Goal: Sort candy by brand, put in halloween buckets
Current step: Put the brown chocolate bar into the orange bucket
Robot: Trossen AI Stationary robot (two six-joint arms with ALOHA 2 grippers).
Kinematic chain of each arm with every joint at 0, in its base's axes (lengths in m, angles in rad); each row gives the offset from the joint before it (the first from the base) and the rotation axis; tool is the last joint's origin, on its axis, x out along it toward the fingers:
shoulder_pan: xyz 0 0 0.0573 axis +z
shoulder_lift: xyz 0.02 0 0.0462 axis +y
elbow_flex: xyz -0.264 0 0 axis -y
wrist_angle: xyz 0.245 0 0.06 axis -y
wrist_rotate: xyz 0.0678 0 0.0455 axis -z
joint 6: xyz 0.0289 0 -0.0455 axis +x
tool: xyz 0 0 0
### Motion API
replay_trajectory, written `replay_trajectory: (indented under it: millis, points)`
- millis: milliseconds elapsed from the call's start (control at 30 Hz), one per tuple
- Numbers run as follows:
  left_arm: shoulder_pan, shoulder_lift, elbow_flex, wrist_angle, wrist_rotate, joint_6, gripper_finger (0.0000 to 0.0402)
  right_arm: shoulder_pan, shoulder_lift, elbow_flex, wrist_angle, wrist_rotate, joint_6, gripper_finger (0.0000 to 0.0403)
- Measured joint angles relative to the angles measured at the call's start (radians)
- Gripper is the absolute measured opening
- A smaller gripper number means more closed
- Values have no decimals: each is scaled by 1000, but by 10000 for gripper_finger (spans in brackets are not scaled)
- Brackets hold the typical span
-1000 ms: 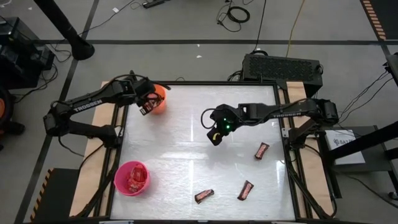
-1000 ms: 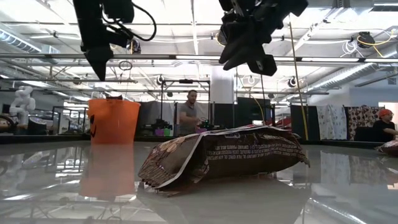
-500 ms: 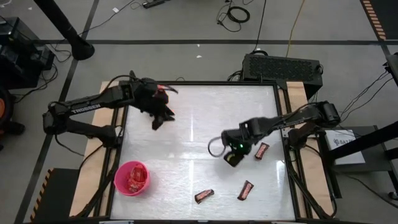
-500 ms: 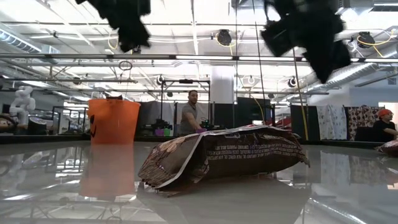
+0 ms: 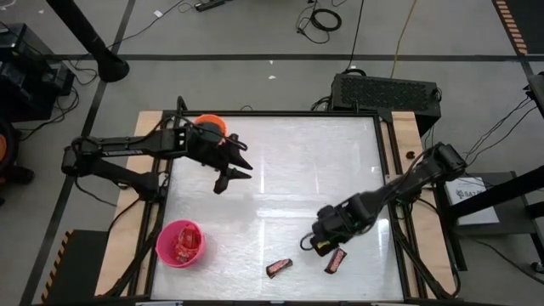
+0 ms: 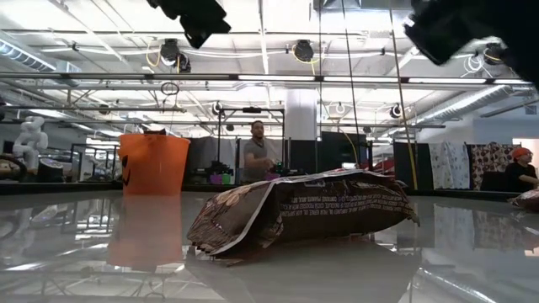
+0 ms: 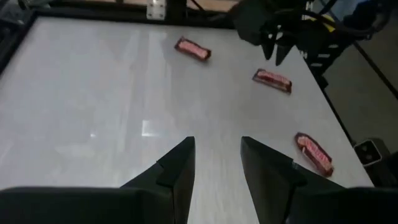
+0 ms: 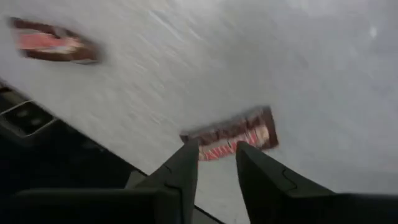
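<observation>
Three dark brown candy bars with red marks lie flat on the white table: one (image 5: 279, 268) near the front edge, one (image 5: 336, 260) to its right, and one (image 7: 193, 48) farther back. My right gripper (image 5: 320, 241) hangs open just above the middle bar (image 8: 230, 134) and touches nothing. My left gripper (image 5: 235, 171) is open and empty, held above the table's left-centre, to the right of the orange bucket (image 5: 210, 127). The pink bucket (image 5: 180, 243) stands at the near left with red candy inside.
The orange bucket (image 6: 153, 164) stands at the far left corner, partly behind my left arm. A black frame runs around the table. Bare white surface lies between the two grippers. In the low view a person stands in the room behind the table.
My left gripper has swung from the orange bucket toward the table's middle and tipped up from pointing down to a shallow slant. My right gripper has gone from the table's centre toward the near edge, sinking a little and rolling, and now hangs over the candy bar there.
</observation>
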Motion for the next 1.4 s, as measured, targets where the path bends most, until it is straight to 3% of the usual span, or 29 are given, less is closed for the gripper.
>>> replay_trajectory:
  millis: [200, 467, 900, 1167, 1400]
  points:
    - [-5, 59, 0, 4, 8, 3, 138, 60, 45, -3, -13, -25, 156, 168]
    - [-10, 111, 0, 61, 57, 1, 138, 110, 74, -3, -2, -81, 208, 235]
    - [-25, 117, 0, 153, 58, 0, 138, 142, 101, -64, 61, -75, 316, 242]
    - [-25, 117, 0, 171, 58, -2, 138, 140, 100, -84, 68, 33, 358, 242]
    - [-25, 117, 0, 195, 57, -36, 138, 141, 101, -190, 233, 31, 384, 242]
